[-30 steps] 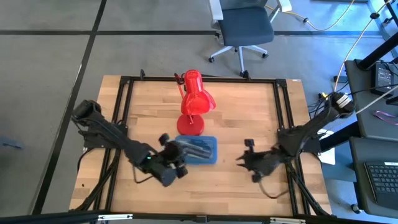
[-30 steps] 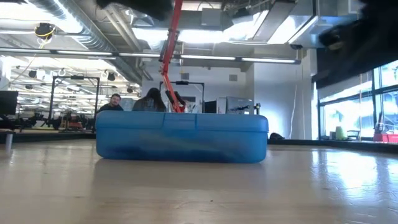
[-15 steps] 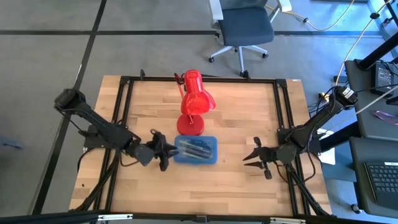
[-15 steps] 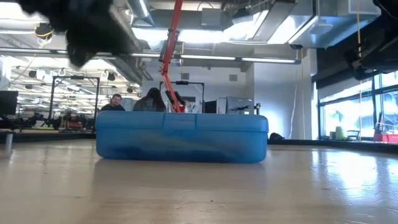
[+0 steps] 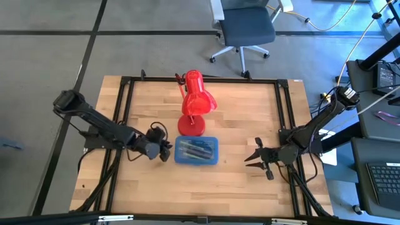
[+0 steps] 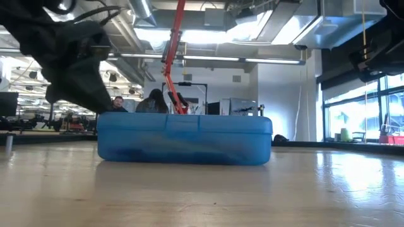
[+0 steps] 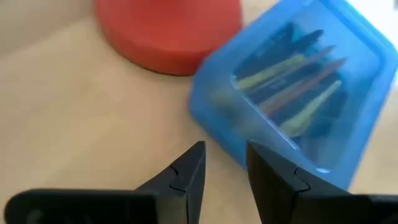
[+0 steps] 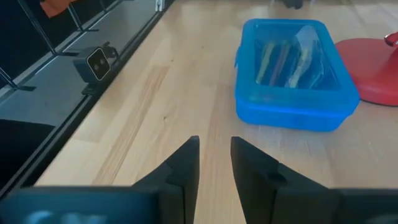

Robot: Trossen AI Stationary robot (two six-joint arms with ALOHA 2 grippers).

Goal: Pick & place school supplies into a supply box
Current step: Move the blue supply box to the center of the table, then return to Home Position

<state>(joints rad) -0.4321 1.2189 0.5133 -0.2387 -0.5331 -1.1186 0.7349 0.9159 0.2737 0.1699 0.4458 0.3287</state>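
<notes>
**Pencil case closed at frame centre, both grippers empty**

Blue pencil case point(image 5: 196, 150) sits lid-shut on the worktop point(image 5: 237, 112), centre of the high view, touching the red desk lamp point(image 5: 195, 103) base just above it. Pens and pencils point(image 7: 292, 87) visible inside through the lid. Left gripper point(image 5: 164, 150) just beside its left edge, jaws slightly parted, grasping nothing. Right gripper point(image 5: 255, 157) well apart at right, jaws parted, empty.
</notes>
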